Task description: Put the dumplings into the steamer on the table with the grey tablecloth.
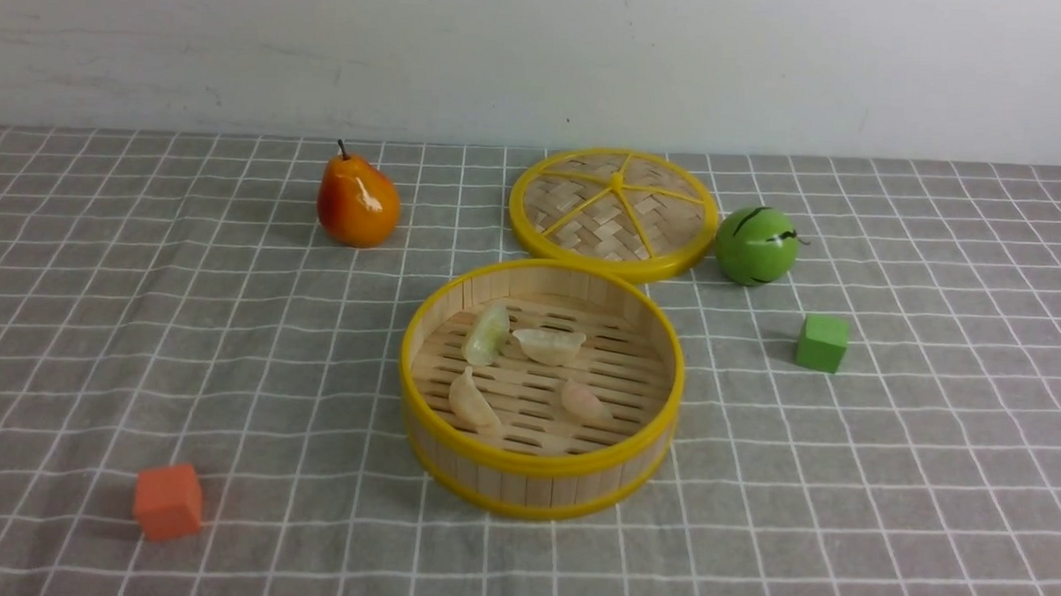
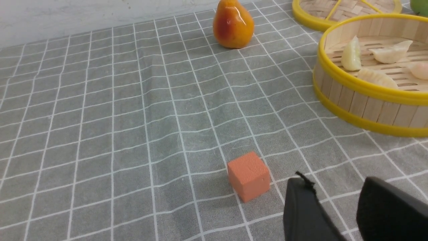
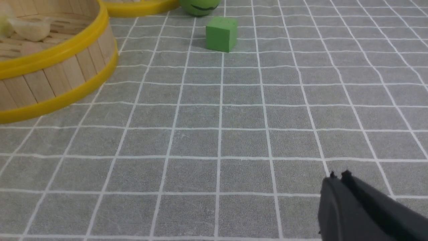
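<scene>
The bamboo steamer (image 1: 538,461) with yellow rims stands at the middle of the grey tablecloth (image 1: 229,340). Inside lie several dumplings: a pale green one (image 1: 487,333), a cream-white one (image 1: 549,344), another cream-white one (image 1: 471,402) and a pinkish one (image 1: 585,402). The steamer also shows in the left wrist view (image 2: 364,100) and the right wrist view (image 3: 57,77). My left gripper (image 2: 337,187) is open and empty above the cloth, near the orange cube (image 2: 249,175). My right gripper (image 3: 338,175) is shut and empty above bare cloth. Neither gripper shows in the front view.
The woven lid (image 1: 613,211) lies behind the steamer. A pear (image 1: 356,202) stands at the back left, a green melon toy (image 1: 755,245) at the back right. A green cube (image 1: 822,343) sits right of the steamer, the orange cube (image 1: 168,501) at the front left.
</scene>
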Controlling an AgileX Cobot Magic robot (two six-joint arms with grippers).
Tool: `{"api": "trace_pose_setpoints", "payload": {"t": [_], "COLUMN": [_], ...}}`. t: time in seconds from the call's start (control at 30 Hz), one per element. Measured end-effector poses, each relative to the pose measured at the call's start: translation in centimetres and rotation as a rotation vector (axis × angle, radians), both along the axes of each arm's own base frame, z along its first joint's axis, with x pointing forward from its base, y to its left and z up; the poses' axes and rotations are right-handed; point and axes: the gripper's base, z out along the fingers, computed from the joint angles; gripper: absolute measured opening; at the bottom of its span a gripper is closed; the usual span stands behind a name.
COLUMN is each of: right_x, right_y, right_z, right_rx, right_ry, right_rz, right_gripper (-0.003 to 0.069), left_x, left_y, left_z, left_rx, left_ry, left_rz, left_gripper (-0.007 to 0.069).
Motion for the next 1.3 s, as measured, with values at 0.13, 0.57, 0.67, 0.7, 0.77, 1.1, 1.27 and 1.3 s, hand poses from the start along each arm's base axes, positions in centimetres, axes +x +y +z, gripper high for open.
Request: {"api": "trace_pose_setpoints", "payload": {"t": [0.13,0.57,0.67,0.7,0.77,1.1,1.27,1.3], "right_x": [0.0,0.0,0.0,0.0,0.0,0.0,0.0,0.0], "right_y": [0.0,0.0,0.0,0.0,0.0,0.0,0.0,0.0], "right_z": [0.0,0.0,0.0,0.0,0.0,0.0,0.0,0.0], "right_rx": [0.000,0.002,0.002,0.002,0.002,0.002,0.002,0.002], "right_ry": [0.000,0.001,0.001,0.001,0.001,0.001,0.001,0.001], "right_rz": [0.000,0.000,0.000,0.000,0.000,0.000,0.000,0.000], "right_gripper": [-0.0008,0.0003,0.0008,0.0009,0.0010,0.0022,0.0031,0.0034], "left_x": [0.0,-0.7,-0.1,0.0,0.0,-0.2,-0.2,-0.2], "left_y": [0.0,-0.4,-0.8,-0.8,-0.9,-0.9,-0.8,-0.8], "left_z": [0.0,-3.9,-6.1,-6.8,-7.5,-8.4,-8.5,-8.5], "left_rx": [0.000,-0.058,-0.029,-0.019,0.000,-0.073,-0.136,-0.152], "left_ry": [0.000,-0.080,-0.097,-0.086,-0.046,0.049,0.060,0.063], "left_rz": [0.000,0.095,0.093,0.093,0.088,0.118,0.145,0.152], "left_gripper": [0.0237,0.0048,-0.0014,-0.0014,-0.0014,-0.0014,-0.0014,-0.0014]}}
